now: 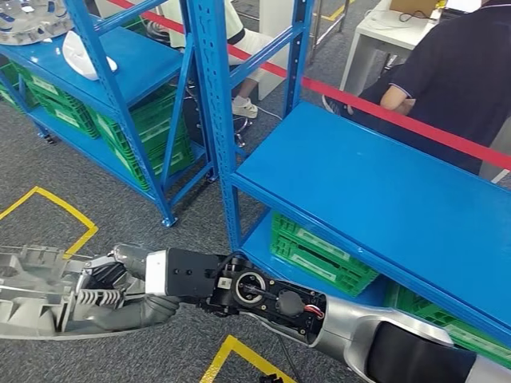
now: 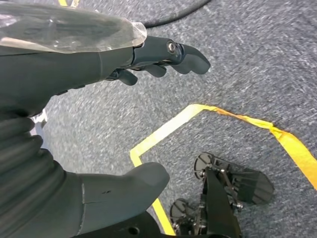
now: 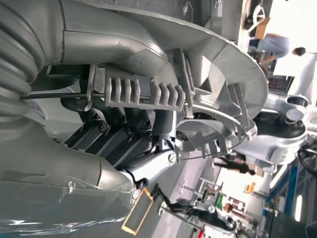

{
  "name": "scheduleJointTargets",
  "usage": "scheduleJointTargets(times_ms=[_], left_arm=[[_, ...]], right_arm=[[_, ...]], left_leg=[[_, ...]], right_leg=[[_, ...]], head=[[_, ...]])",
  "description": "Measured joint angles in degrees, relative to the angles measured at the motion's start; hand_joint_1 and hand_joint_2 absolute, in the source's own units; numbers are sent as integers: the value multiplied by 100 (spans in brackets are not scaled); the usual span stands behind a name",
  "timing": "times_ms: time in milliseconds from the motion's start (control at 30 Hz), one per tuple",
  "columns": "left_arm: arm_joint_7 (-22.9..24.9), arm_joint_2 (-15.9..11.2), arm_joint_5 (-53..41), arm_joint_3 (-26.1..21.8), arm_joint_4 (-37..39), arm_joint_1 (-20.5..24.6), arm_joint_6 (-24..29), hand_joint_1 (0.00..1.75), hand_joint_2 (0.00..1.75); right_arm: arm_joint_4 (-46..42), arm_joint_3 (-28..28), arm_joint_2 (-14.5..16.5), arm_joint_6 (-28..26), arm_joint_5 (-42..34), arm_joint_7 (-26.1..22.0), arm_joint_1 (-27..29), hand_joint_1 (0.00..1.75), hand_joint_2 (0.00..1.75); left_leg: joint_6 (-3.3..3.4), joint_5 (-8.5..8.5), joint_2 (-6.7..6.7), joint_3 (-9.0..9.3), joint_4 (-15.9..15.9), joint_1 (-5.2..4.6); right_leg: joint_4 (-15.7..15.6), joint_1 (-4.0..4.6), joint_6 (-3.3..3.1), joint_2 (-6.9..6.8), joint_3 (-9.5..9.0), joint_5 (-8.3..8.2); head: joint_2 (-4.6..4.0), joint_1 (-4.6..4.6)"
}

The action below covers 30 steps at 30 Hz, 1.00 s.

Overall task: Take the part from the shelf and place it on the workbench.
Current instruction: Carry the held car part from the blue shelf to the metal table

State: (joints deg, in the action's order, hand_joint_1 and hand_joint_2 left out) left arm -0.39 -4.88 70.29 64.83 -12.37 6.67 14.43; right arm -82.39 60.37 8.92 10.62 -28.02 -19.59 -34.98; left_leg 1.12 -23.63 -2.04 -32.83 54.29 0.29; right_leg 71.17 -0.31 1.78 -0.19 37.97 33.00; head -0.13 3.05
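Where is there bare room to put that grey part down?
The blue shelf top by the right hand holding the grey part is bare, from its blue post to the red tape. Below it, green crates crowd the level.

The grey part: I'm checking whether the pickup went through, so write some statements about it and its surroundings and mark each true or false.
1. The right hand grips the grey part. True.
2. The part lies on the blue shelf. False: it is held over the carpet, away from the shelf.
3. Green crates sit under the shelf's blue board. True.
4. The left hand holds a green crate. False: its fingers are apart over the carpet, holding nothing.
5. Yellow tape marks the floor. True.
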Motion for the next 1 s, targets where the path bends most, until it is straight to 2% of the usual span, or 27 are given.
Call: scheduleJointTargets(times_ms=[33, 100, 133, 167, 200, 267, 333, 400, 433, 467, 500, 533, 567, 600, 633, 667, 700, 767, 833, 900, 933, 967, 1000], left_arm=[[22, 7, 8, 0, 0, 0, 3, 0, 175], [89, 29, 13, -1, 0, 5, 17, 0, 175], [122, 44, 14, -1, 0, 11, 29, 0, 175], [152, 57, 15, -2, 0, 14, 41, 0, 175], [174, 65, 15, -2, 0, 13, 54, 0, 175], [198, 69, 15, -2, 0, -8, 69, 0, 175], [201, 67, 6, -1, 0, -24, 75, 0, 175], [201, 66, -13, 0, 0, -19, 76, 0, 175], [200, 66, -22, 0, 0, -14, 75, 0, 175], [199, 65, -27, 0, 0, -15, 75, 0, 175], [197, 63, -30, 0, 0, -18, 74, 0, 175], [194, 59, -30, 0, 0, -22, 74, 0, 175], [192, 52, -29, 0, 0, -23, 74, 0, 175], [190, 49, -28, 0, 0, -18, 74, 0, 175], [189, 46, -28, 0, 0, -8, 74, 0, 175], [189, 47, -28, 0, 0, 3, 73, 0, 175], [189, 48, -28, 0, 0, 10, 73, 0, 175], [190, 42, -31, 0, 0, 8, 72, 0, 175], [193, 33, -37, 0, 0, 3, 73, 0, 175], [198, 25, -45, 0, 0, 5, 74, 0, 175], [201, 23, -48, 0, 0, 7, 74, 0, 175], [201, 23, -51, 0, 0, 7, 74, 0, 175], [201, 23, -52, 0, 0, 5, 74, 0, 175]], right_arm=[[12, 1, 0, 7, 12, -2, 0, 169, 175], [26, 2, 2, 24, 49, -13, -5, 169, 175], [29, 2, 3, 34, 68, -21, -7, 169, 175], [31, 2, 5, 42, 88, -30, -7, 169, 175], [32, 2, 7, 49, 107, -35, -4, 169, 175], [32, 1, 16, 53, 135, -34, 0, 169, 175], [33, 0, 33, 47, 150, -31, -2, 169, 175], [34, -1, 42, 35, 156, -32, 3, 169, 175], [34, -1, 42, 25, 158, -32, 8, 169, 175], [34, -1, 42, 14, 160, -31, 12, 169, 175], [35, -1, 42, 5, 161, -27, 14, 169, 175], [36, -1, 42, -2, 162, -20, 15, 169, 175], [36, -1, 42, -4, 162, -13, 14, 169, 175], [36, -1, 43, -3, 162, -7, 13, 169, 175], [36, 0, 44, 1, 163, 0, 10, 169, 175], [35, 1, 45, 6, 165, 4, 8, 169, 175], [34, 2, 46, 12, 167, 6, 7, 169, 175], [31, 4, 47, 30, 170, 8, 6, 169, 175], [26, 4, 49, 50, 173, 8, 5, 169, 175], [20, 4, 50, 60, 185, 8, 11, 169, 175], [19, 4, 50, 60, 193, 8, 17, 169, 175], [19, 5, 50, 61, 201, 11, 24, 169, 175], [19, 6, 49, 63, 206, 14, 29, 169, 175]], left_leg=[[1, -1, -59, 9, 2, -6], [-6, -4, -175, 16, 13, -14], [-19, -2, -232, 6, 21, -13], [-38, 3, -286, -10, 26, -6], [-68, 12, -341, -27, 26, 2], [-131, 20, -412, -46, 22, 22], [-185, -160, -249, -191, 317, 20], [-241, -526, 12, -565, 1064, 31], [-271, -663, 77, -761, 1441, 43], [-296, -709, 117, -883, 1665, 57], [-317, -647, 148, -890, 1663, 75], [-332, -493, 188, -771, 1422, 93], [-344, -295, 272, -555, 1014, 108], [-346, -144, 412, -332, 592, 106], [-325, -40, 511, -166, 271, 100], [-292, 2, 575, -75, 90, 87], [-247, -7, 576, -60, 42, 69], [-159, 2, 435, -69, 38, 67], [-84, 15, 322, -56, 19, 76], [-33, 21, 208, -49, 12, 66], [-19, 20, 142, -48, 13, 56], [-14, 19, 69, -46, 13, 46], [-12, 18, -11, -40, 15, 38]], right_leg=[[-280, 8, -32, 38, -119, -196], [-1087, 20, -117, 253, -482, -603], [-1382, 24, -140, 352, -616, -705], [-1551, 28, -153, 415, -689, -739], [-1612, 34, -157, 408, -715, -725], [-1681, 25, -175, 292, -752, -746], [-1761, -4, -211, 163, -799, -783], [-1785, -3, -227, 31, -812, -788], [-1784, 1, -230, -42, -812, -781], [-1784, 2, -229, -112, -813, -773], [-1782, 2, -224, -178, -816, -762], [-1779, -1, -213, -237, -823, -750], [-1770, -2, -194, -287, -835, -732], [-1754, 14, -166, -332, -843, -708], [-1739, 31, -136, -372, -852, -681], [-1726, 51, -104, -412, -863, -657], [-1722, 67, -76, -455, -875, -638], [-1712, 50, -18, -521, -903, -597], [-1435, 15, 31, -370, -809, -393], [-646, -3, 48, -120, -453, 8], [-209, -6, 49, -57, -236, 173], [94, -5, 45, -23, -73, 242], [167, -5, 31, -4, -10, 187]], head=[[0, 6], [0, 13], [0, 10], [0, 4], [0, 0], [0, 1], [0, -49], [0, -113], [0, -128], [0, -136], [0, -142], [0, -147], [0, -153], [0, -162], [0, -161], [0, -147], [0, -132], [0, -97], [0, -74], [0, -20], [0, 5], [0, 22], [0, 32]])
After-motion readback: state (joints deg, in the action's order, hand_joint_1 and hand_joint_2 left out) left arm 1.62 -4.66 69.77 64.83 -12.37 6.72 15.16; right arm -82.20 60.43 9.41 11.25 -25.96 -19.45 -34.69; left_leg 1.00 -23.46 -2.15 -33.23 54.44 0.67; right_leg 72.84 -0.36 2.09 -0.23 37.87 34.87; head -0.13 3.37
